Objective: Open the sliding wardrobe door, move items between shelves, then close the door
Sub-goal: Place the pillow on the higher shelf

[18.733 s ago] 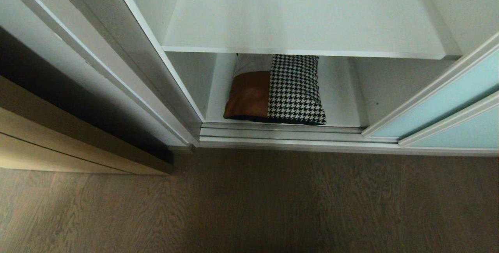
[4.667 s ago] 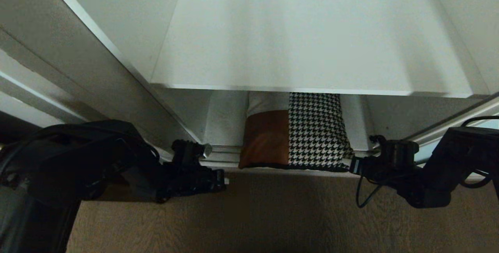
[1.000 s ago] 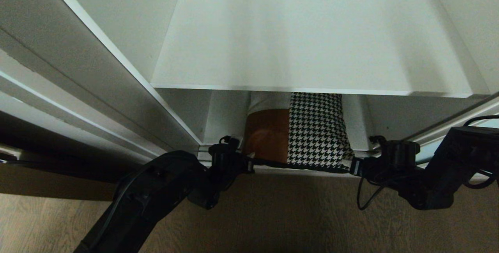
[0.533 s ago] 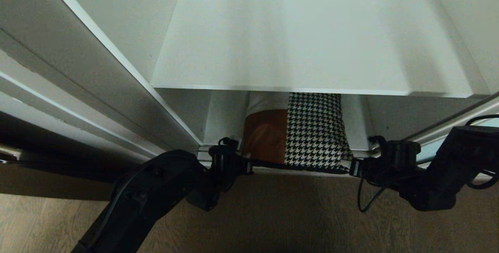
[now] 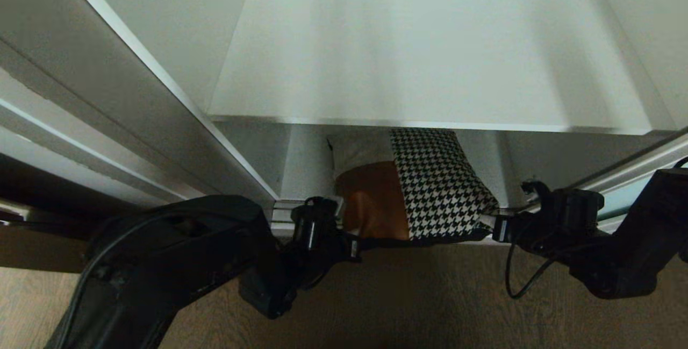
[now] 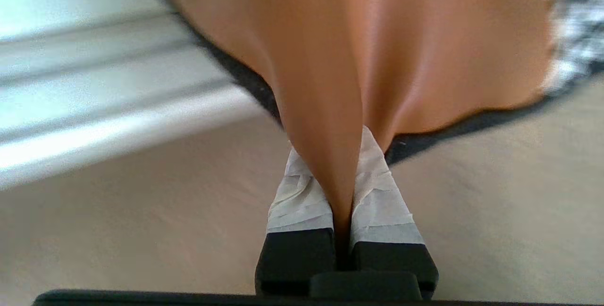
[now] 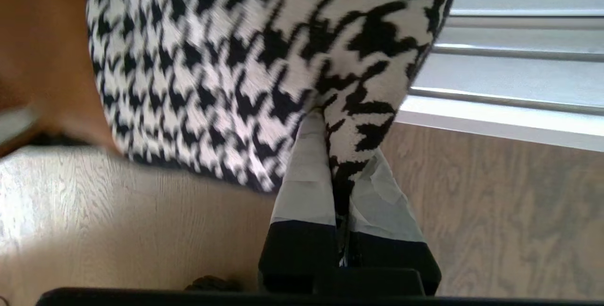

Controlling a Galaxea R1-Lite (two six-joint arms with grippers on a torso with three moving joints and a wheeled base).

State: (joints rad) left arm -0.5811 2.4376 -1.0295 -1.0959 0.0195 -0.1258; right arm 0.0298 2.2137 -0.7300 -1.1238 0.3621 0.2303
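Change since a second ago: cushion (image 5: 414, 187) has slid outward and skewed, its front edge now past the sill and tilted toward 5 o'clock; both arms have drawn back with it.
Cushion location: bottom compartment of the wardrobe, under the white shelf (image 5: 424, 53), front edge overhanging the door track (image 5: 282, 214) above the wood floor (image 5: 430, 306).
Left gripper (image 6: 343, 188): pressed together on a fold of tan leather at the 7 o'clock corner.
Right gripper (image 7: 337, 188): pinching the houndstooth corner at 4 o'clock.
Handling: soft, likely light; the fabric tents and sags between the two pinches, so it will droop in the middle.
Leather side: looks smooth, probably the likelier to slip.
Best hold: both front corners near the seam, as now.
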